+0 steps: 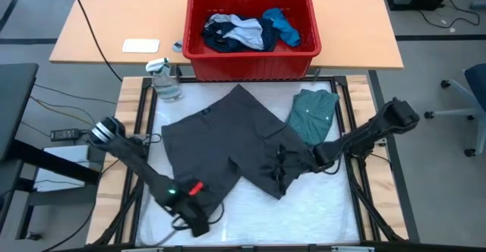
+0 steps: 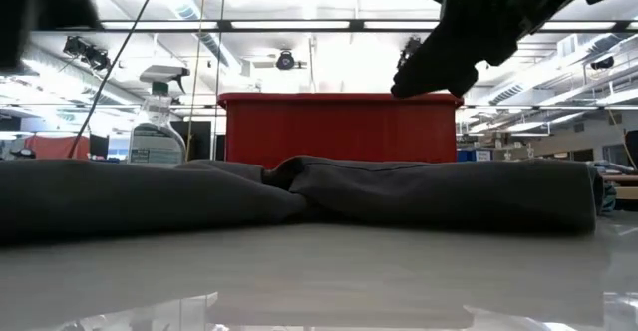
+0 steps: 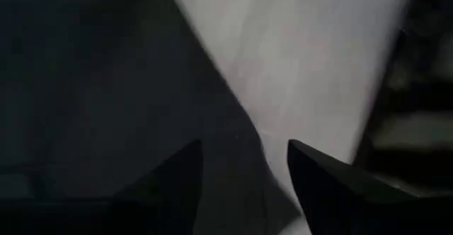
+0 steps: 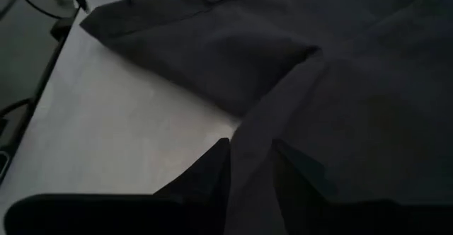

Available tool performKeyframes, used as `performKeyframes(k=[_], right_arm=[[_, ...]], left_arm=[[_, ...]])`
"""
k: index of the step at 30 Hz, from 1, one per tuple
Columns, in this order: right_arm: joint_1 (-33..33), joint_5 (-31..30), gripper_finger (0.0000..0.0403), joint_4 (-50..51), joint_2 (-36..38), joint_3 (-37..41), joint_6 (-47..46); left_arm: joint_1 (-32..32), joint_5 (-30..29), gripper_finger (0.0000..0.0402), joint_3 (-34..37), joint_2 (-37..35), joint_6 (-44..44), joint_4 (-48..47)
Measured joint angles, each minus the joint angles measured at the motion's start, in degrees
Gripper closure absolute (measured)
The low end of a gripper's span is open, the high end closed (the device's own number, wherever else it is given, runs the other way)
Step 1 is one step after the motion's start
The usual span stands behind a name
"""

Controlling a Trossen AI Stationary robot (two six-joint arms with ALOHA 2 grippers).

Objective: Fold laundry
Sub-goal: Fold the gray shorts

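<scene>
Early in the folding: at left, left gripper (image 1: 199, 223) over the near hem of the dark grey piece (image 1: 220, 149), fingers apart and holding nothing; at centre, that one garment lying spread and unfolded on the white mat (image 1: 304, 206); at right, right gripper (image 1: 282, 161) part open above its other leg's edge. Counted: one grey garment out, one folded teal-green shirt (image 1: 313, 114) beside it, several more pieces heaped in one red bin (image 1: 250, 62), one spray bottle (image 1: 165, 80).

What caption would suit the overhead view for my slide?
Dark grey shorts spread on the white mat; left hand at their near leg, right hand above the other leg's fold, red bin behind.
</scene>
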State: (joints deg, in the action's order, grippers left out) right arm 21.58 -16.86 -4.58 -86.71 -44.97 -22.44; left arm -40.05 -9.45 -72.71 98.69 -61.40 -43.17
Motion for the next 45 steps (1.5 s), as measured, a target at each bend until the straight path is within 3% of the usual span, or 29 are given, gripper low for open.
performKeyframes(k=[6,11,15,20,24,28,32,35,38,41,45], right_arm=[[1.9,0.52,0.0291,-0.9,-2.2,0.0,-4.4],[3.61,2.94,0.0293,-0.69,-2.18,0.02,-9.31],[6.51,-0.39,0.03,-0.94,-2.17,0.0,-15.23],[10.52,-6.09,0.0313,-0.92,-2.19,0.0,-20.25],[13.13,-9.22,0.0322,-0.97,-2.19,0.0,-27.62],[15.34,-9.63,0.0327,-1.66,-2.19,0.0,-30.68],[17.18,-9.11,0.0328,-2.58,-2.19,0.0,-33.0],[18.36,-9.11,0.0328,-3.28,-2.19,-0.02,-35.26],[19.01,-9.91,0.0328,-2.89,-2.19,-0.02,-38.16],[18.92,-10.13,0.0327,-2.97,-2.19,-0.02,-39.12],[18.87,-9.95,0.0318,-3.98,-2.22,-0.02,-37.63]], left_arm=[[1.3,-0.3,0.0142,-0.05,8.31,-4.43,11.59],[2.43,-0.76,0.0147,-0.41,13.44,-11.63,3.08],[3.91,-0.48,0.0209,-0.39,14.58,-12.46,-0.97],[5.9,0.67,0.0365,-0.13,12.76,-6.61,-2.03],[8.18,4.12,0.0395,0.03,10.8,-3.77,-1.47],[10.22,10.1,0.0399,-2.85,6.41,-0.16,2.84],[10.09,11.45,0.04,-5.73,-0.1,5.99,11.19],[9.95,6.09,0.04,-6.15,-5.76,9.55,14.07],[9.05,-3.64,0.04,-4.43,-8.67,10.42,6.82],[9.61,-2.62,0.0384,-1.2,-7.78,4.67,1.02],[9.85,-0.77,0.0335,2.34,-7.91,0.73,7.13]])
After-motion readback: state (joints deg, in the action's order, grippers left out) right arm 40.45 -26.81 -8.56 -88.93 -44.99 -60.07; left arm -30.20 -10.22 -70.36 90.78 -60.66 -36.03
